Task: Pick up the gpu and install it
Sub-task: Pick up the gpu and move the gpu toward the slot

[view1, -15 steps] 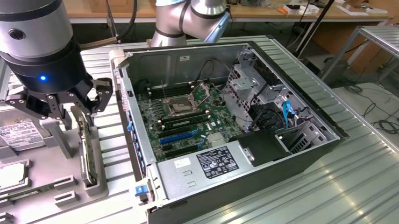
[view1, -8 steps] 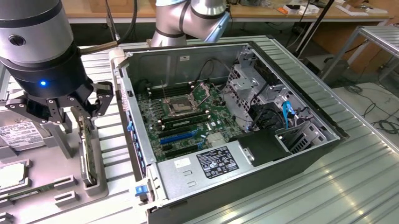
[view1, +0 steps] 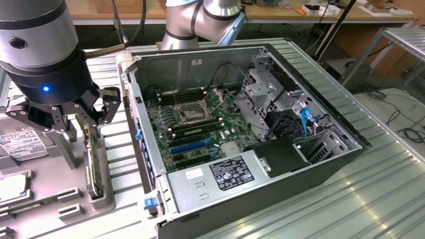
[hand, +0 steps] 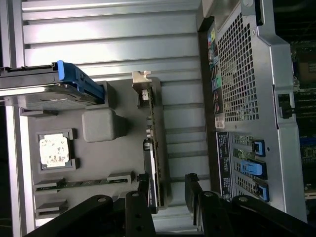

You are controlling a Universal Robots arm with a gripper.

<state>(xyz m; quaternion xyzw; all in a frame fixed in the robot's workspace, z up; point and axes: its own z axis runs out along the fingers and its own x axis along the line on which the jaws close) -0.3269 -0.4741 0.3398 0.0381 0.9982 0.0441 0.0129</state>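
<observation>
GPU stands on its long edge in a slot along the edge of the grey tray nearest the computer case, its silvery bracket at the end far from the arm. The gripper hangs over the card with its jaws partly open, grasping nothing. In the wrist view the card's dark end reaches in between the fingers, close to one; contact cannot be told. A hard drive and a processor chip sit further across the tray
</observation>
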